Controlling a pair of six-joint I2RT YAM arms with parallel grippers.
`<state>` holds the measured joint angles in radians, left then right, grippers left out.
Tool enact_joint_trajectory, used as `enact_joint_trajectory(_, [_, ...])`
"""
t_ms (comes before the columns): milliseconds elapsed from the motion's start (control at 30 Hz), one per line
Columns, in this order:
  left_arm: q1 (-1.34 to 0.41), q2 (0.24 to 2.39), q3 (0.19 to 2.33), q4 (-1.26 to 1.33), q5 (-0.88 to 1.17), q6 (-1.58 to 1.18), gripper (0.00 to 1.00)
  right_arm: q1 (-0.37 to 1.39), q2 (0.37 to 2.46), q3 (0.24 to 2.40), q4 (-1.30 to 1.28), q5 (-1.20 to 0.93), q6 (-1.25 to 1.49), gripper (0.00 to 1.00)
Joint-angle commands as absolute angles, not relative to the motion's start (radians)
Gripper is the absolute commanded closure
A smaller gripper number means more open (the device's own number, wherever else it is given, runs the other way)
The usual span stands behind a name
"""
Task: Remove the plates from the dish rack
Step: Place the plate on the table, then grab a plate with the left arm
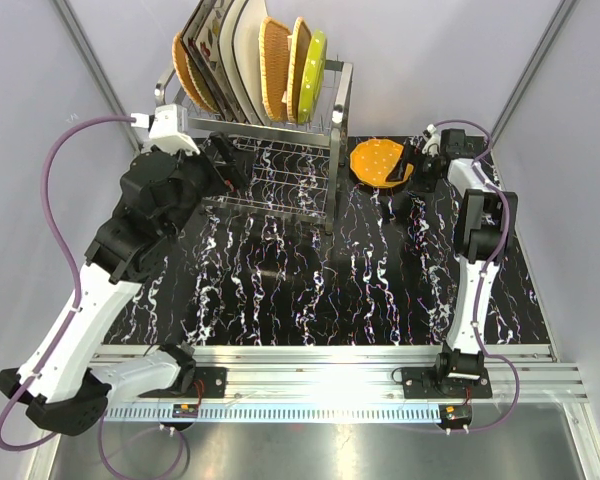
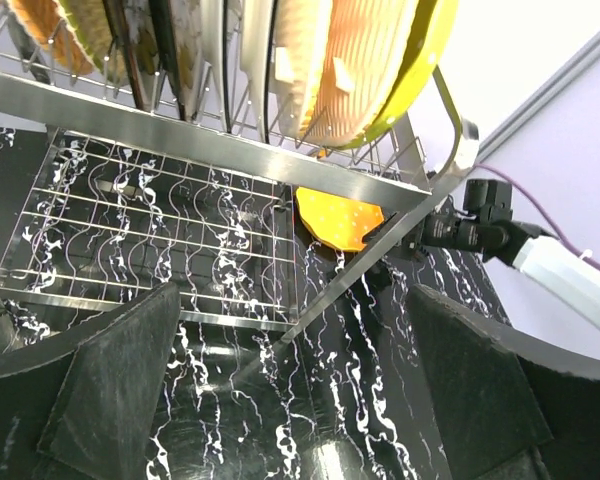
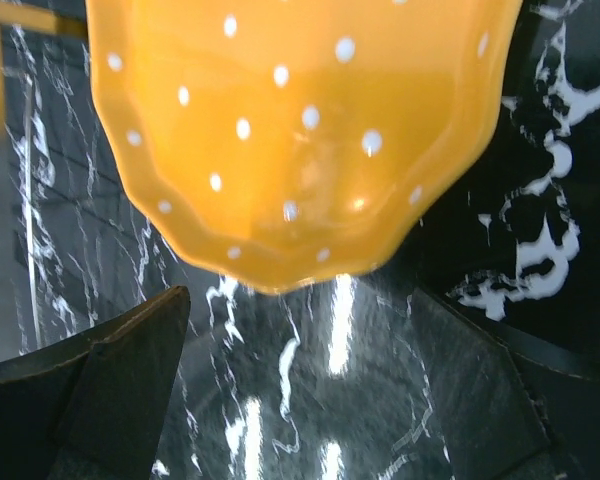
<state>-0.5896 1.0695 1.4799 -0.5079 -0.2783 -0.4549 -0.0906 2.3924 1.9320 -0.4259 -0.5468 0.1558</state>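
- Right gripper [image 3: 300,400] is gaping empty beside the orange dotted plate [image 3: 300,150] lying right of the dish rack [image 1: 280,125].
- Left gripper [image 2: 290,400] is gaping empty before it.

Bright, even overhead light; the overview is sharp, the 2 wrist views softer.
White glare streaks the glossy black worktop [image 3: 330,350] and the steel dish rack [image 2: 230,145]. Up close, the orange dotted plate [image 3: 300,140] looks slightly blurred with a soft sheen. The dark end effector fingers [image 3: 100,390] are out of focus. Shadows are faint.
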Motion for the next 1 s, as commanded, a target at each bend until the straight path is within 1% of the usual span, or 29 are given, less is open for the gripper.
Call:
enact_joint_trajectory(0, [-0.586, 1.078, 1.54, -0.499, -0.23, -0.413, 0.01, -0.09, 2.278, 1.921, -0.491, -0.515, 0.035, 0.0])
enact_joint_trajectory(200, [-0.586, 1.144, 1.646, -0.528, -0.199, -0.368, 0.01, -0.11, 2.197, 1.865, -0.543, -0.523, -0.075, 0.0])
enact_joint_trajectory(300, [-0.584, 1.186, 1.698, -0.534, -0.176, -0.351, 0.01, -0.117, 2.094, 1.768, -0.515, -0.525, -0.123, 0.0])
enact_joint_trajectory(500, [-0.586, 1.294, 1.821, -0.537, -0.132, -0.311, 0.01, -0.12, 1.959, 1.648, -0.506, -0.526, -0.201, 0.0])
enact_joint_trajectory(600, [-0.586, 1.367, 1.938, -0.552, -0.117, -0.302, 0.01, -0.118, 1.896, 1.594, -0.509, -0.552, -0.225, 0.0])
enact_joint_trajectory(767, [-0.578, 1.495, 2.106, -0.581, -0.094, -0.313, 0.03, -0.117, 1.766, 1.493, -0.503, -0.693, -0.259, 0.0])
enact_joint_trajectory(900, [-0.566, 1.601, 2.255, -0.592, -0.054, -0.351, 0.08, -0.117, 1.689, 1.439, -0.497, -0.816, -0.255, 0.01])
enact_joint_trajectory(967, [-0.558, 1.652, 2.289, -0.58, -0.034, -0.368, 0.11, -0.117, 1.668, 1.436, -0.508, -0.836, -0.25, 0.0])
